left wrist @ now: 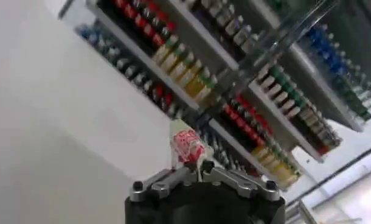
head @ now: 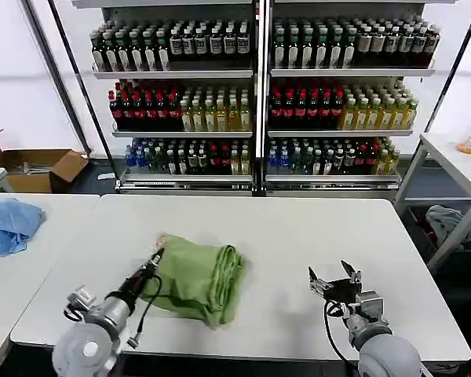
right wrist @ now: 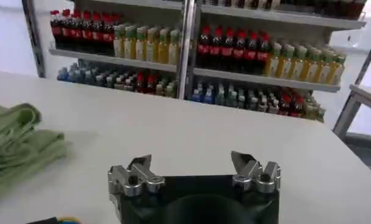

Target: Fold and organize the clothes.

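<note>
Shirt lies bunched on the table, its corner pinched in the left gripper. Right gripper hovers apart to the right, jaws spread, holding nothing.

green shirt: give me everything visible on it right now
The green shirt is light green, soft, cotton-looking cloth, folded into a rumpled bundle with stacked layers along its right edge. It lies on the white table, left of centre near the front. The left gripper is shut on its left corner, where a red-and-white print shows. The right gripper is open, apart.
</note>
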